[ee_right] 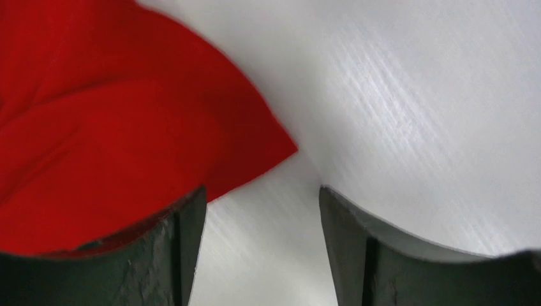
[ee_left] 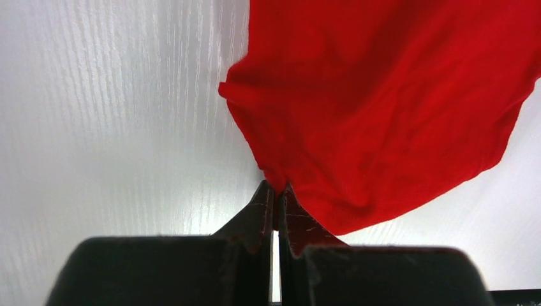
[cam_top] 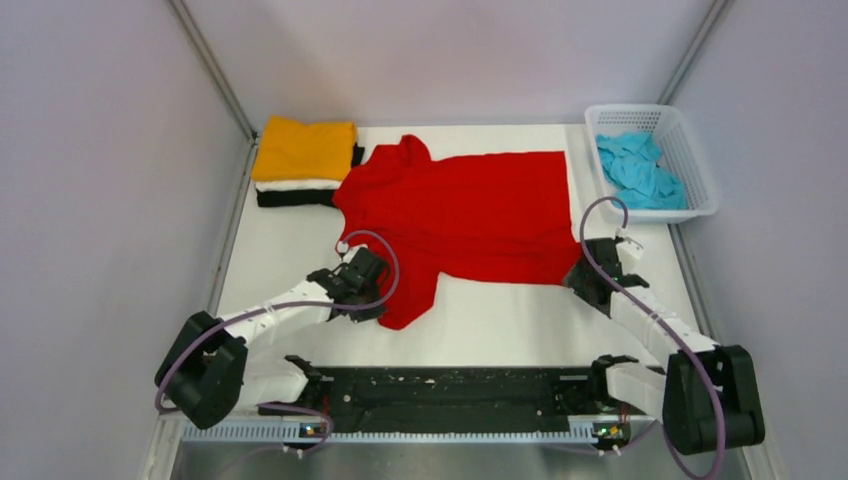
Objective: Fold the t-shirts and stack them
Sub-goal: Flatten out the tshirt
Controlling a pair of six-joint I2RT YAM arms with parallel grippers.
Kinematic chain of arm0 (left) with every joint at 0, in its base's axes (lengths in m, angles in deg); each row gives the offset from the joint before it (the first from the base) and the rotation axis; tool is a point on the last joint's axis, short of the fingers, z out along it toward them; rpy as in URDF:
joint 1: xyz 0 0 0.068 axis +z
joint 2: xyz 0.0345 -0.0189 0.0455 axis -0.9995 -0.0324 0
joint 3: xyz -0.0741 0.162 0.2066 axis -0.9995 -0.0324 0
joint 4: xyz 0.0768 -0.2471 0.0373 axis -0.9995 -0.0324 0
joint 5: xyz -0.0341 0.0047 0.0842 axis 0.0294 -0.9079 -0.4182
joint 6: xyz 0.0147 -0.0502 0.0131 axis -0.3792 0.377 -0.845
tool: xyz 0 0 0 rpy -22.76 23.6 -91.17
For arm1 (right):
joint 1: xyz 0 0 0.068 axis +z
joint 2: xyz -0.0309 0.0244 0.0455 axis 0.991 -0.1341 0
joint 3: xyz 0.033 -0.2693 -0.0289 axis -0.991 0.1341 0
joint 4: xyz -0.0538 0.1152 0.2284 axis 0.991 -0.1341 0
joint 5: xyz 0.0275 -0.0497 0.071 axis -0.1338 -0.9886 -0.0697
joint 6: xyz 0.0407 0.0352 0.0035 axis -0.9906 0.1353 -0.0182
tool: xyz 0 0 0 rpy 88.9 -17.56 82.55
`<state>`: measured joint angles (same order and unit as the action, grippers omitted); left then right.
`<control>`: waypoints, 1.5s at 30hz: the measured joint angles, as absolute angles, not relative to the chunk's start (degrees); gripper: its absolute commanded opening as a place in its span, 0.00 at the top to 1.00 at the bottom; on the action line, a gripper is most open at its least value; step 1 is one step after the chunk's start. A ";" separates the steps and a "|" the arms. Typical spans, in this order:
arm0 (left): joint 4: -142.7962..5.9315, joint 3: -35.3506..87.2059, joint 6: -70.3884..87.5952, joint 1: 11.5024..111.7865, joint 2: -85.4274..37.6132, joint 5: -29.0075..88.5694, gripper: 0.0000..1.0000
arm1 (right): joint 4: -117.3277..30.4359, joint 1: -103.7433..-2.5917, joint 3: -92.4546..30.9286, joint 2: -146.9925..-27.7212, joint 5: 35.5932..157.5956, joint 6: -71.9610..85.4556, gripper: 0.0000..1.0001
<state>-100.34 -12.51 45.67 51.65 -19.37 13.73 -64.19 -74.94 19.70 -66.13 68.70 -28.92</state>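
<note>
One red t-shirt lies spread flat on the counter, left pincer clamped on its near sleeve edge, right pincer apart at the hem corner holding nothing; risk: left pulling alone skews the cloth, or the thin pinch slips.

Stack far left, basket far right

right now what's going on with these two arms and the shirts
The left gripper is shut on an edge of the bright red t-shirt spread on the white table. The right gripper is open beside its hem corner, gripping nothing. The folded stack of orange-yellow, white and black shirts sits far left; the crumpled light blue shirt lies in the white lattice basket.
</note>
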 measured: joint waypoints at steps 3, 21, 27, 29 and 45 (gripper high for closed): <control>-99.94 -12.99 45.27 51.65 -18.30 12.96 1.00 | -61.68 -74.94 19.16 -70.04 68.88 -28.63 0.46; -100.14 -12.79 44.88 51.65 -15.55 7.65 1.00 | -53.62 -75.09 17.41 -76.84 69.80 -26.58 1.00; -105.67 -6.69 43.76 51.65 -8.49 2.30 1.00 | -58.75 -75.09 16.66 -69.54 71.52 -23.15 1.00; -107.03 -2.65 42.82 51.65 -4.20 -0.04 1.00 | -61.29 -75.09 14.94 -64.49 71.72 -21.90 1.00; -109.28 43.69 25.16 51.65 12.01 2.80 1.00 | -76.00 -75.07 -26.39 -41.67 74.45 -14.32 1.00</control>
<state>-109.28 43.69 25.16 51.65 12.01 2.80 -76.00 -75.07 -26.39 -41.67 74.45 -14.32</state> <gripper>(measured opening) 0.023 0.011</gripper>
